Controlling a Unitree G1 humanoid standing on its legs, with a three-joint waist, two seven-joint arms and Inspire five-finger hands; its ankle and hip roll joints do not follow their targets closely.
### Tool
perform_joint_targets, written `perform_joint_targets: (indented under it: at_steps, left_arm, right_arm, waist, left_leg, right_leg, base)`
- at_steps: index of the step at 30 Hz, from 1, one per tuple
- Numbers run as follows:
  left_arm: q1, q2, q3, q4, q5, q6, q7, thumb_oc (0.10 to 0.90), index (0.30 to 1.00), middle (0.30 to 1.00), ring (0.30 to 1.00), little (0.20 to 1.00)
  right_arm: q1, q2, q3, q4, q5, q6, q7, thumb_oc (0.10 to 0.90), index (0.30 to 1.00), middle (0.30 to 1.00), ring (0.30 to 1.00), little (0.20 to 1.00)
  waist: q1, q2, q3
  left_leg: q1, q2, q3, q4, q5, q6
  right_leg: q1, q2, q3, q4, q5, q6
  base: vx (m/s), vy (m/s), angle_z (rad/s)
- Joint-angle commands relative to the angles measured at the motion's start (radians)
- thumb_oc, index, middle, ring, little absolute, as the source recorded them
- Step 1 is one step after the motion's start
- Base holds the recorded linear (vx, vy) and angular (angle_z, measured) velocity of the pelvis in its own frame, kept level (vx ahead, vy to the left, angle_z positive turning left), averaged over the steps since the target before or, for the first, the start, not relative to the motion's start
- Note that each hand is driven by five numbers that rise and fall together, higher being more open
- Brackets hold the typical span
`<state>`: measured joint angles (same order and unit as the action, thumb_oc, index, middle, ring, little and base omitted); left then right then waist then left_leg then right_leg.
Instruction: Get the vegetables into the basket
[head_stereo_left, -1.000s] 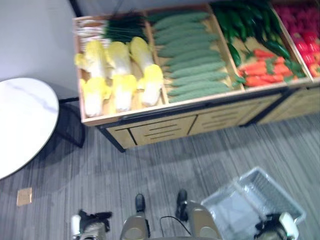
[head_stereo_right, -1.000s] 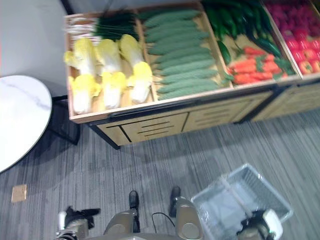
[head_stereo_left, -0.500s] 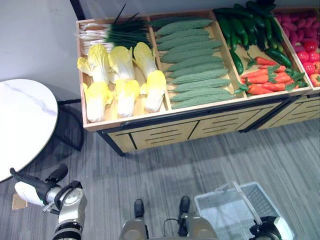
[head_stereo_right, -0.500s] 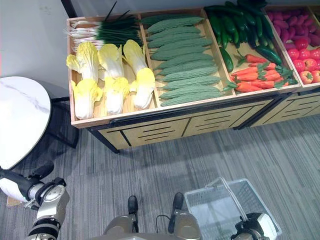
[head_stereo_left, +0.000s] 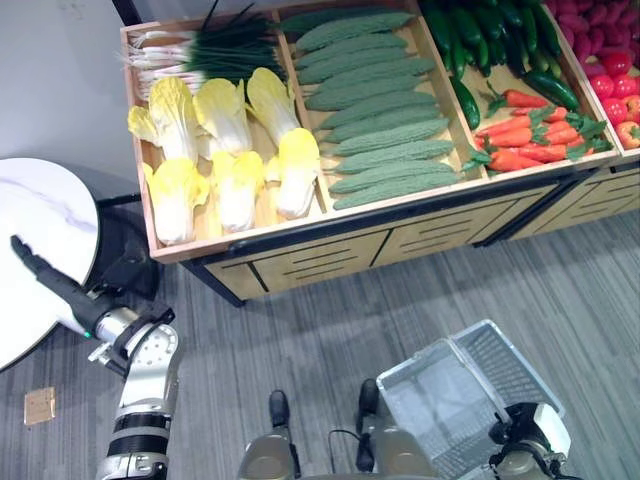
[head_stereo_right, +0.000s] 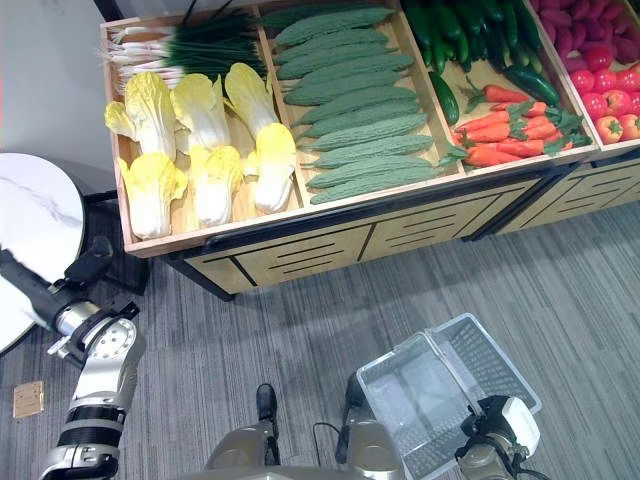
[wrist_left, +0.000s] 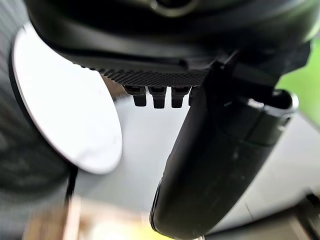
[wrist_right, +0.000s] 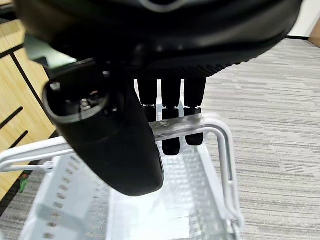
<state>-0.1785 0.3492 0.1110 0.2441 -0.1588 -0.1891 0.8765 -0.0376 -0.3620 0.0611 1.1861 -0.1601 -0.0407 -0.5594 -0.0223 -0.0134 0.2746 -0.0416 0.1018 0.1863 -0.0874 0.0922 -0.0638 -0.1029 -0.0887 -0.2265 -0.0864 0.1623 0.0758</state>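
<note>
Grey carpet floor (head_stereo_left: 420, 300) runs up to a long wooden bench (head_stereo_left: 300, 262) full of vegetables. Yellow cabbages (head_stereo_left: 215, 150) lie beside bumpy green gourds (head_stereo_left: 385, 125), with carrots (head_stereo_left: 520, 135) further right. All are apart from the basket (head_stereo_left: 450, 390), which hangs low on the right. The right robot hand (wrist_right: 170, 125) has its fingers curled round the basket's handle (wrist_right: 200, 122). The left robot hand (head_stereo_left: 50, 282) is raised by a white round table (head_stereo_left: 40, 250), fingers straight, holding nothing. Cabbages look soft and leafy, so grip around the firm middle.

The red vegetables (head_stereo_left: 612, 75) and round table (head_stereo_left: 40, 250) are cut off.
</note>
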Motion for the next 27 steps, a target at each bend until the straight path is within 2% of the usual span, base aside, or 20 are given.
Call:
perform_joint_targets:
  at_steps: [1, 13, 21, 27]
  left_arm:
    - [-0.096, 0.074, -0.017, -0.013, 0.04, -0.096, -0.028, 0.9, 1.0, 1.0, 1.0, 1.0]
    - [-0.226, 0.064, -0.124, 0.099, -0.038, -0.093, -0.117, 0.9, 1.0, 1.0, 1.0, 1.0]
    - [-0.334, 0.02, -0.141, 0.206, -0.053, -0.064, -0.018, 0.9, 1.0, 1.0, 1.0, 1.0]
    - [-0.413, 0.05, -0.183, 0.312, -0.045, -0.014, -0.019, 0.9, 1.0, 1.0, 1.0, 1.0]
  right_arm:
    - [-0.02, -0.102, 0.052, -0.021, -0.009, -0.003, -0.041, 0.4, 0.3, 0.3, 0.3, 0.3]
    - [-0.058, -0.109, 0.082, -0.053, -0.01, -0.002, -0.024, 0.4, 0.3, 0.3, 0.3, 0.3]
    - [-0.08, -0.092, 0.112, -0.05, -0.009, 0.008, -0.044, 0.4, 0.3, 0.3, 0.3, 0.3]
    - [-0.103, -0.1, 0.128, -0.061, 0.004, 0.006, -0.05, 0.4, 0.3, 0.3, 0.3, 0.3]
  waist:
    - [-0.017, -0.053, -0.049]
    - [-0.05, -0.062, -0.036]
    - [-0.072, -0.077, -0.024]
    - [-0.085, -0.085, -0.009]
  left_leg:
    - [-0.004, 0.035, -0.059, 0.0, -0.024, -0.063]
    - [-0.015, 0.046, -0.032, 0.0, -0.021, -0.065]
    - [-0.031, 0.052, -0.016, 0.0, -0.017, -0.065]
    - [-0.052, 0.054, -0.005, 0.001, -0.01, -0.064]
  right_leg:
    - [-0.034, -0.101, 0.036, 0.068, -0.071, 0.107]
    - [-0.078, -0.09, 0.072, 0.069, -0.057, 0.107]
    - [-0.116, -0.08, 0.093, 0.073, -0.052, 0.106]
    - [-0.152, -0.074, 0.115, 0.08, -0.045, 0.106]
  base:
    - [0.0, -0.001, -0.08]
    - [-0.01, 0.003, -0.13]
    - [0.0, 0.001, -0.03]
    - [0.02, 0.008, -0.09]
